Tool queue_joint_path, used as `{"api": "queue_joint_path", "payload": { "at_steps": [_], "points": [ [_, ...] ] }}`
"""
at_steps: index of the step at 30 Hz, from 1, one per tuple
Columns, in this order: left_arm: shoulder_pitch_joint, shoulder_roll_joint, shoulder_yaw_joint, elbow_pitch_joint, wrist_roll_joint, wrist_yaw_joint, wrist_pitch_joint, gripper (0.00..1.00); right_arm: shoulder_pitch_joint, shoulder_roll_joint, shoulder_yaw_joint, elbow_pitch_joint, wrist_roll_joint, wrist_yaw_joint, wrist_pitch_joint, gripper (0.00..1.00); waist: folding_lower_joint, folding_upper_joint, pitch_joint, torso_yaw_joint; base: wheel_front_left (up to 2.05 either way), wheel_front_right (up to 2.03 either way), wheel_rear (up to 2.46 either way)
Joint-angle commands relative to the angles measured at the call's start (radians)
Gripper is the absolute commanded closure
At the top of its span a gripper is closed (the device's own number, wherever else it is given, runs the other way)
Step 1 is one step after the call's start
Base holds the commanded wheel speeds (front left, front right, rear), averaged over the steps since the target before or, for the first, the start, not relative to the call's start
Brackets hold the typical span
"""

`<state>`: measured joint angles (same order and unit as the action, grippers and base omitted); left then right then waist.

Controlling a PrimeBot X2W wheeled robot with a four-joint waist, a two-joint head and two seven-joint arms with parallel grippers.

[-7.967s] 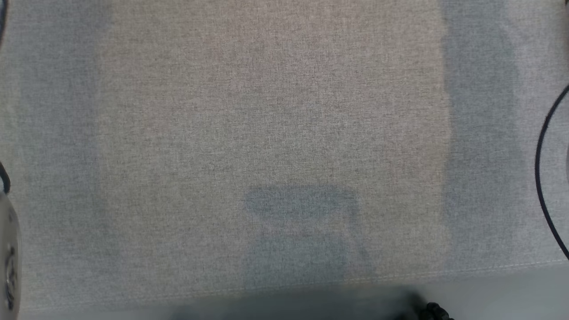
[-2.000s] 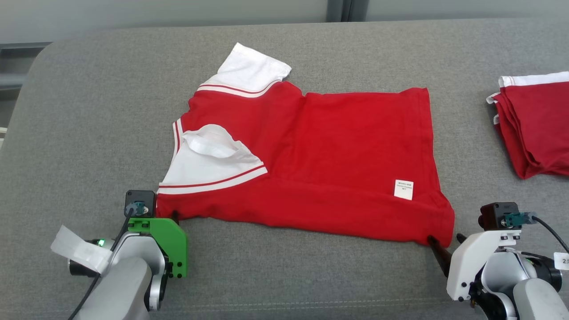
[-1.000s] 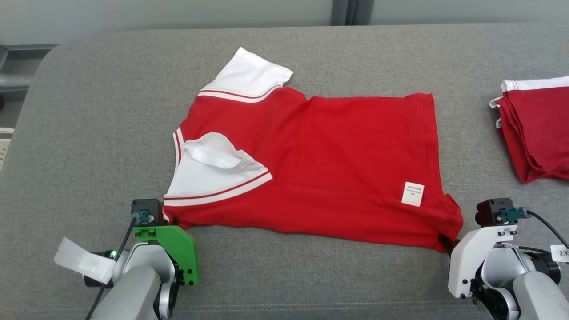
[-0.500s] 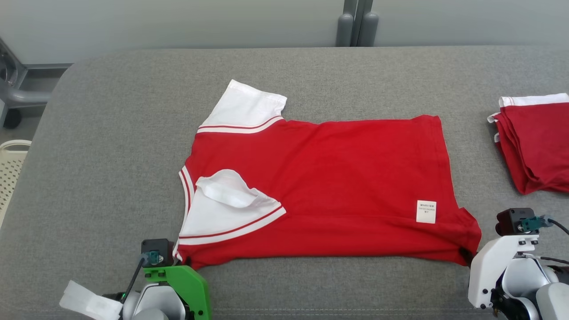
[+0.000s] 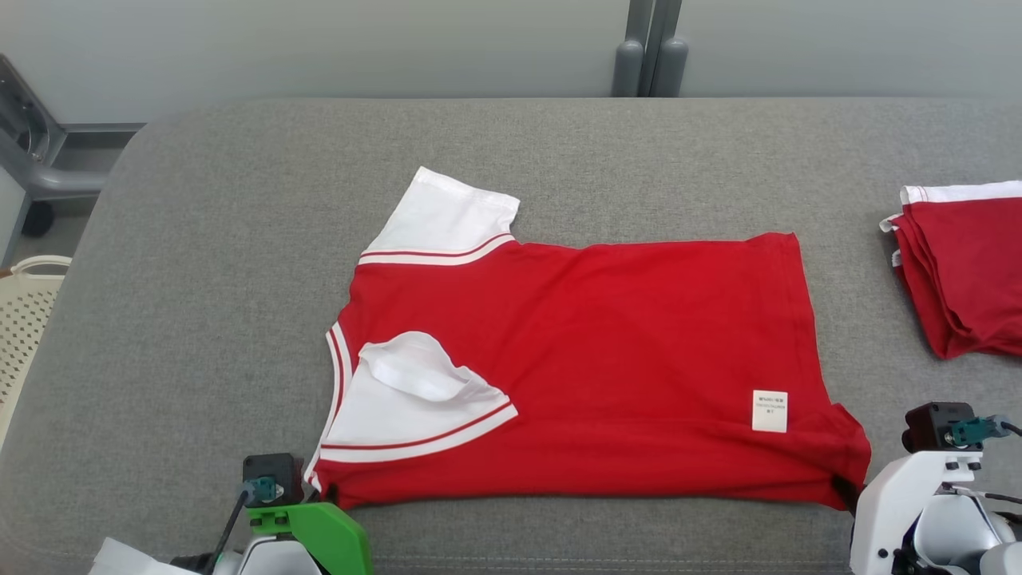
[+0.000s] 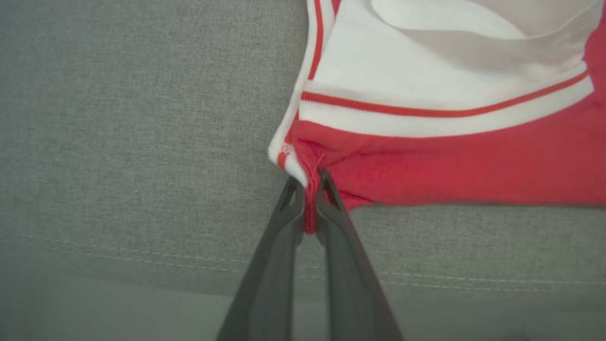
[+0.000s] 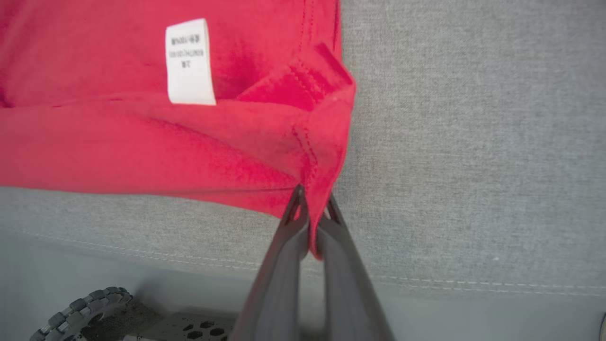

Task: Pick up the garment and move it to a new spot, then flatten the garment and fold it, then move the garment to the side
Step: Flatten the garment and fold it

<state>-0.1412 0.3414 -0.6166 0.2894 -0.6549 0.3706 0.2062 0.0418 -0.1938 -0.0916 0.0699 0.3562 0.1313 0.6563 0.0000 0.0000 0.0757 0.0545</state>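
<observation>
The garment (image 5: 583,351) is a red shirt with white sleeves and red stripes, spread on the grey padded surface (image 5: 200,263), inside out with a white label (image 5: 770,410) near its hem. My left gripper (image 6: 307,182) is shut on its near left corner by the neckline (image 6: 289,156). At the near right hem corner (image 7: 326,137), my right gripper (image 7: 312,201) is shut on the red cloth. In the head view the left gripper (image 5: 327,491) and right gripper (image 5: 842,485) sit at the shirt's two near corners. One white sleeve (image 5: 415,383) lies folded over the front.
A stack of folded red garments (image 5: 962,267) lies at the right edge of the surface. A cream perforated basket (image 5: 24,319) stands off the left side. The surface's near seam (image 6: 142,255) runs just behind both grippers. A wheel (image 7: 80,308) shows below.
Both grippers have drawn the shirt toward the near edge, keeping hold of its corners. The head camera has tilted up, showing more of the far wall.
</observation>
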Motion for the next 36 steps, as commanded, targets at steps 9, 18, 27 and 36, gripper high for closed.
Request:
{"api": "queue_joint_path", "payload": {
  "at_steps": [9, 18, 27, 36],
  "points": [
    [0.031, 0.034, -0.018, -0.052, 0.035, 0.03, -0.004, 0.0, 0.025, 0.021, 0.008, 0.002, -0.012, -0.001, -0.01, 0.0, 0.0, 0.0, -0.002, -0.01, 0.0, 0.0, 0.0],
    [0.039, 0.032, 0.006, -0.082, 0.05, -0.011, -0.173, 0.0, 0.034, 0.048, -0.004, 0.0, -0.043, -0.001, -0.139, 0.0, 0.0, 0.0, -0.029, 0.003, 0.0, 0.0, 0.0],
    [0.054, 0.007, 0.101, -0.078, 0.014, -0.04, -0.403, 0.0, 0.06, 0.099, -0.013, -0.006, -0.098, -0.001, -0.284, 0.0, 0.0, 0.0, -0.09, 0.021, 0.0, 0.0, 0.0],
    [0.077, -0.006, 0.188, -0.107, -0.011, -0.037, -0.46, 0.0, 0.03, 0.132, -0.013, -0.028, -0.162, -0.001, -0.429, 0.0, 0.0, 0.0, -0.13, 0.022, 0.0, 0.0, 0.0]
  ]
}}
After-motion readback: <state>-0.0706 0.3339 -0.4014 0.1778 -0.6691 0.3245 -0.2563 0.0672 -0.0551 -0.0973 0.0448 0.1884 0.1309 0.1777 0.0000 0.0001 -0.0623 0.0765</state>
